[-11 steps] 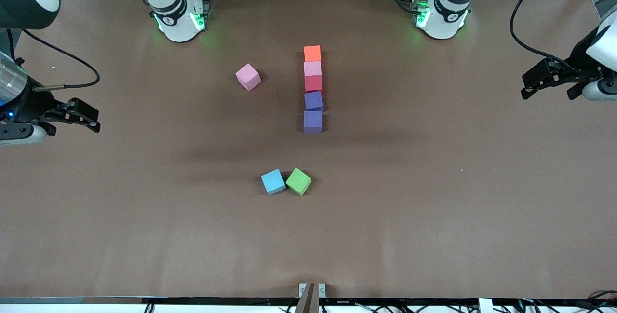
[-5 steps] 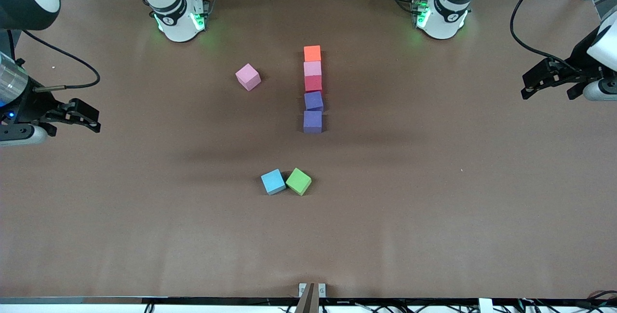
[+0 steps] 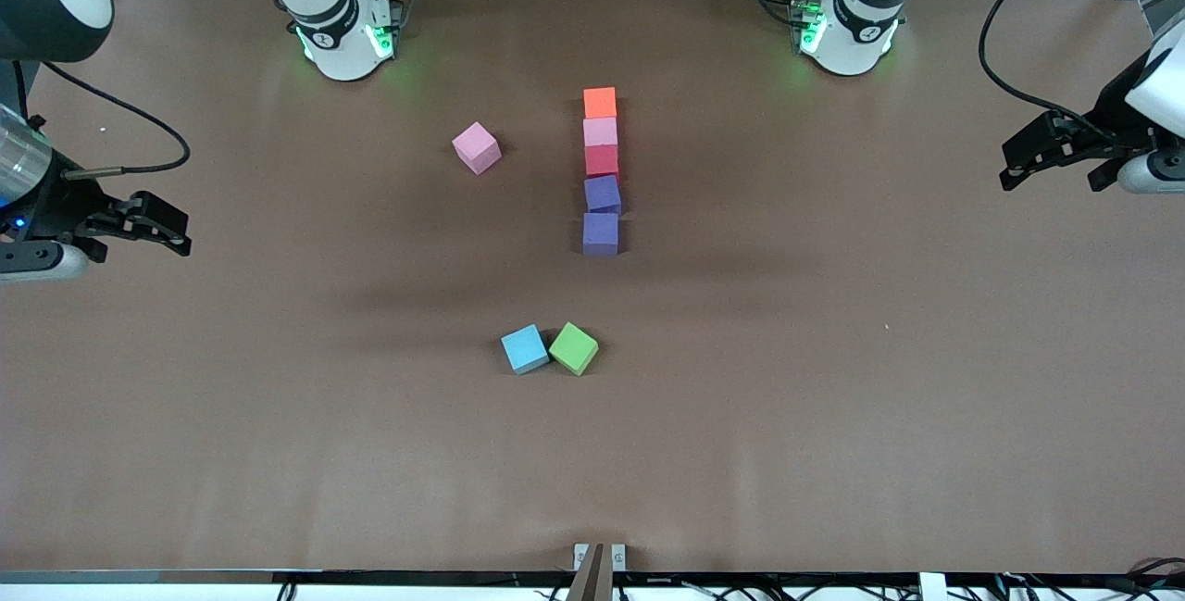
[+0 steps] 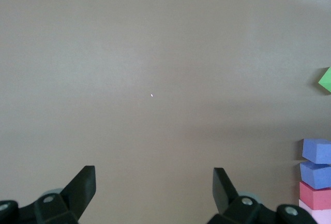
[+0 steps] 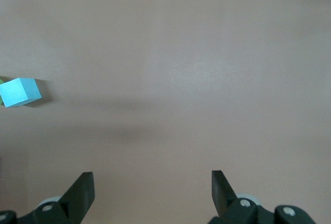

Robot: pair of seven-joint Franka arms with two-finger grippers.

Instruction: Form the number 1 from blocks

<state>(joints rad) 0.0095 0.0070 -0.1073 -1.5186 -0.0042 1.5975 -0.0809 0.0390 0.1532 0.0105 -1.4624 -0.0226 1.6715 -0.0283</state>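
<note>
Front view: a straight column of five blocks runs mid-bench, long axis pointing from the robots' bases toward the front cam: orange block [image 3: 600, 102] farthest from the cam, then pink block [image 3: 600, 131], red block [image 3: 601, 159], upper purple block [image 3: 603, 194] and lower purple block [image 3: 600, 233] nearest. The upper purple one sits a bit skewed. Three blocks are loose: a second pink block [image 3: 477, 147] beside the column toward the right arm's end, plus blue block [image 3: 525, 348] and green block [image 3: 574, 347], touching, nearer the cam than the column.

Left gripper [image 3: 1051, 159] hangs over its end of the bench, fingers [image 4: 85, 181] apart, nothing held. Right gripper [image 3: 148, 223] is over its own end, fingers [image 5: 83, 188] apart, also empty. Both are well clear of all blocks.

Key relation, as a judgement: the loose pink block lies on the right arm's side of the column, so the right arm prob. has the shorter reach; it could serve as the flag of the 1. Blue and green sit approx. central, reachable by either arm.
</note>
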